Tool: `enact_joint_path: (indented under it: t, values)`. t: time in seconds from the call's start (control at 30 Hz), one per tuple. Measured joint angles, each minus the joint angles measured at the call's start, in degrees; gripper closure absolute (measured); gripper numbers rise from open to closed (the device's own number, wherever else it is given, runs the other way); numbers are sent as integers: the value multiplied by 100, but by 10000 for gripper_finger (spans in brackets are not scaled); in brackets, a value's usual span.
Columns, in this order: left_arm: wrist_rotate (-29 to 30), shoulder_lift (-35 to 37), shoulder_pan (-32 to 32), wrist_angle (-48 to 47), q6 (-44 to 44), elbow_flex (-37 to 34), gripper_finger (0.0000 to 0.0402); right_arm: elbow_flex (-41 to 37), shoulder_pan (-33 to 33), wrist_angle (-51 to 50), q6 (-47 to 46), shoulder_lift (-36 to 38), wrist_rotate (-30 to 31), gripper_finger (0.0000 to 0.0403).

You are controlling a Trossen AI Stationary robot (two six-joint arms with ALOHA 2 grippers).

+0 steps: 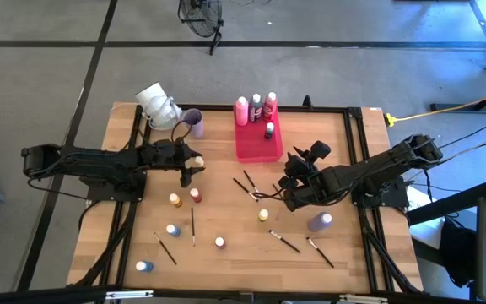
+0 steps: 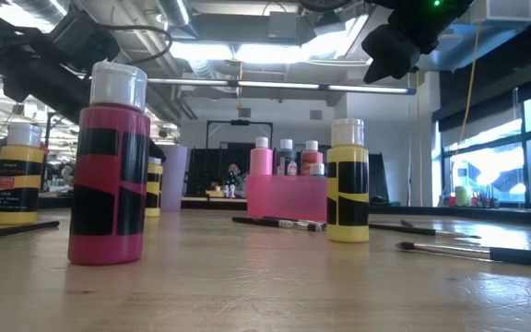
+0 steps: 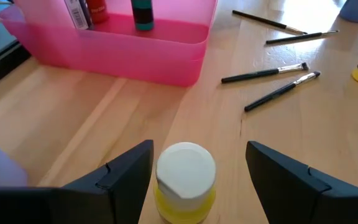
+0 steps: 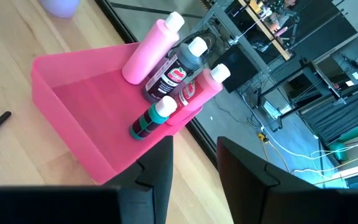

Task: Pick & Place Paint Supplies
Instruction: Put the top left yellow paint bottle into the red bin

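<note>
With its fingers spread either side of the yellow bottle (image 3: 185,182) standing near the pink tray (image 3: 166,59), the left gripper (image 3: 194,180) could tip it by closing off-centre, while the right gripper's (image 4: 194,165) partly spread fingers hold nothing.

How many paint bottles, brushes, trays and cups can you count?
Paint bottles: 12
Paintbrushes: 8 that show
Pink tray: 1
Lilac cup: 1
Total: 22
</note>
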State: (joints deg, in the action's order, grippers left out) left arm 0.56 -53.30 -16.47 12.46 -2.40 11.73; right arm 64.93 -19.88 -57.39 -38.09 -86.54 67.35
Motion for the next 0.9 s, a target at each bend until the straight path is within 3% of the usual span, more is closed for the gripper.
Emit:
enact_joint_path:
  t: [0.5,0.9]
  values:
    - [51,-4,0,-251,7,0,154,0,0,24,-2,0,0,275]
    - [246,-4,0,-328,19,0,229,0,0,31,-2,0,0,275]
